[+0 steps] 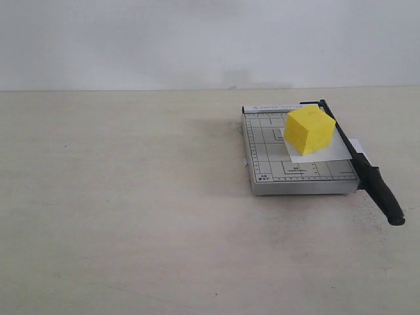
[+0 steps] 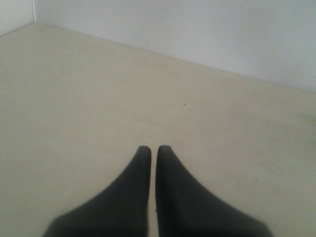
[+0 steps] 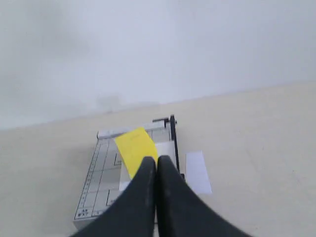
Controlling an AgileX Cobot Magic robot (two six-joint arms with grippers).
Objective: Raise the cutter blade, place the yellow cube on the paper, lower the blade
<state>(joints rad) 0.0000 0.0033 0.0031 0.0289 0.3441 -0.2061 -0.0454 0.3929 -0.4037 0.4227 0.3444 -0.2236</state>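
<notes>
Exterior view: the yellow cube (image 1: 309, 129), plain-faced and solid, sits on the paper (image 1: 321, 152) atop the grey gridded cutter base (image 1: 298, 172). The blade (image 1: 361, 161) lies down along the base's edge, across the sheet. Neither arm shows.

Left wrist view: the left gripper (image 2: 149, 148), dark fingers pressed nearly together and empty, hangs over the bare, matte beige table (image 2: 74, 98).

Right wrist view: the right gripper (image 3: 156, 160), fingers together and empty, hides the cube's (image 3: 134, 144) near corner just ahead. The blade (image 3: 173, 129) is mostly hidden, and a white strip of paper (image 3: 197, 171) pokes out past it.
</notes>
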